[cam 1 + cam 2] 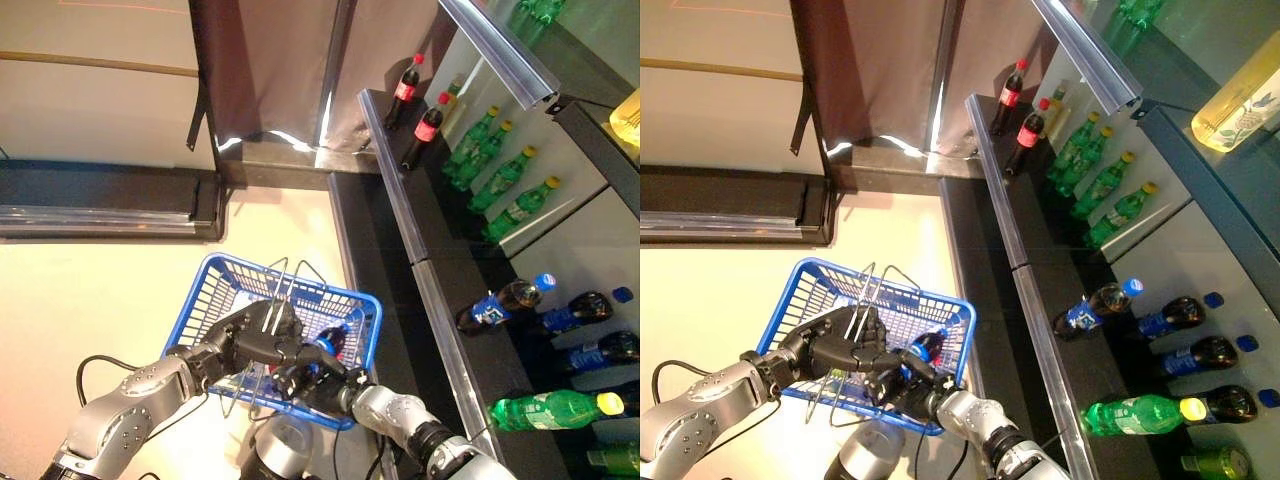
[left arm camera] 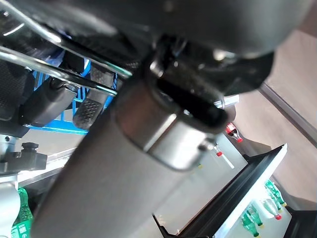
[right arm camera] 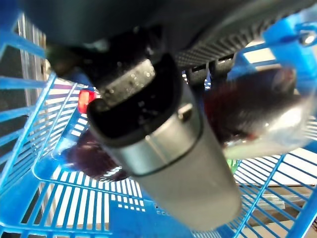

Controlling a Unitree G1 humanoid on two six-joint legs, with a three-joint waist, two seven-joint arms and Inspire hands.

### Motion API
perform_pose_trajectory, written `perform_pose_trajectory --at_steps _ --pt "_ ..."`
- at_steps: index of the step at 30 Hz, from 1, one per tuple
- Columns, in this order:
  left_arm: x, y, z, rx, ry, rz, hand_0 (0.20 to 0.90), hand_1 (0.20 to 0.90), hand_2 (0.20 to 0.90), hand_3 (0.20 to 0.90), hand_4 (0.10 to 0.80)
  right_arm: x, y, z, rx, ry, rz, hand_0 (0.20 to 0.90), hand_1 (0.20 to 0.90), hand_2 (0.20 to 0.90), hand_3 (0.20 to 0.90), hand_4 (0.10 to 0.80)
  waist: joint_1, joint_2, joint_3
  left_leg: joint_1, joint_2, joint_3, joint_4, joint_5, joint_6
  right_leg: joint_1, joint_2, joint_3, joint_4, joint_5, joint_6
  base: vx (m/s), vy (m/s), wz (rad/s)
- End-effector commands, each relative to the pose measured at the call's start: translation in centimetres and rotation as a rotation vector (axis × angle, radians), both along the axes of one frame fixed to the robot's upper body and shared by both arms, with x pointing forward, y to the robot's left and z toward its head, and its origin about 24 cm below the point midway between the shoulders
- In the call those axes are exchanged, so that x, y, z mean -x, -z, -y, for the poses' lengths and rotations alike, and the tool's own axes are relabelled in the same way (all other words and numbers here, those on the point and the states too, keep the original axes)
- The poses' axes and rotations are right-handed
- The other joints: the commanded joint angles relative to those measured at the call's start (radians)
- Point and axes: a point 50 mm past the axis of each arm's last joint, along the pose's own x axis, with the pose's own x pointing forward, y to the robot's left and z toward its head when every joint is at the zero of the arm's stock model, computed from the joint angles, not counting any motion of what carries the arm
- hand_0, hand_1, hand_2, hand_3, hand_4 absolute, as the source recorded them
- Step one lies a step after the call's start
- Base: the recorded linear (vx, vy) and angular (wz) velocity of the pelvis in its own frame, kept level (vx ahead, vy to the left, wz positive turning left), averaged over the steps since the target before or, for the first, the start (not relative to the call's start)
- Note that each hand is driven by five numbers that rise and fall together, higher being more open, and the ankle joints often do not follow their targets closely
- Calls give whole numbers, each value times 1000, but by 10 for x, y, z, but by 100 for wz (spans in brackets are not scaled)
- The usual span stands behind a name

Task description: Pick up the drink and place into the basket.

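Beside you on the right, dark store shelves (image 1: 440,300) are running past, stocked with green and dark bottles, while a blue wire basket (image 1: 215,290) is hanging over the pale floor in front of you. Your left hand (image 1: 255,335) is curling round the basket's metal handles (image 1: 285,275) and carrying it. Your right hand (image 1: 325,385) is letting go of the drink (image 1: 328,345), a dark bottle with a blue cap, right at the basket's near-right rim. The bottle is lying tilted, its long axis running from the hand up and across toward the basket's far-right corner, cap leading. In the right wrist view the bottle (image 3: 257,114) is sitting above the blue mesh, so it looks to be already over the opening rather than outside it; another dark bottle with a red label (image 3: 94,156) seems to be lying on the basket floor. You are already releasing the drink into the basket, keeping clear of the handles and your left hand just beside.
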Motion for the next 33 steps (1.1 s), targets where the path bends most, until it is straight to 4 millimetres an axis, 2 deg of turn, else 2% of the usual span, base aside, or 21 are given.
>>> perform_pose_trajectory --at_steps 1,19,27,33 --pt "16 -126 55 518 330 633 300 300 300 200 100 14 -16 -47 -194 -91 19 900 900 900 900 800 -7 60 -194 4 48 30 65 7 -18 -30 3 20 48 87 -62 0 0 0" --pt "17 -123 51 513 263 642 300 300 300 200 100 15 -9 -36 -113 -97 98 900 900 900 900 800 -18 51 -193 3 61 46 75 8 -24 -32 3 26 53 84 -63 0 0 0" --pt "15 -125 32 502 157 675 300 300 300 200 100 19 -15 -28 -81 -88 209 900 900 900 900 800 -33 43 -186 -2 65 58 68 14 -26 -44 2 28 54 86 -59 0 0 0" --pt "19 -127 11 504 52 713 300 300 300 200 100 26 -16 -6 -59 -43 288 900 900 900 900 800 -53 41 -176 -9 70 70 73 12 -29 -52 0 29 59 83 -56 0 0 0"
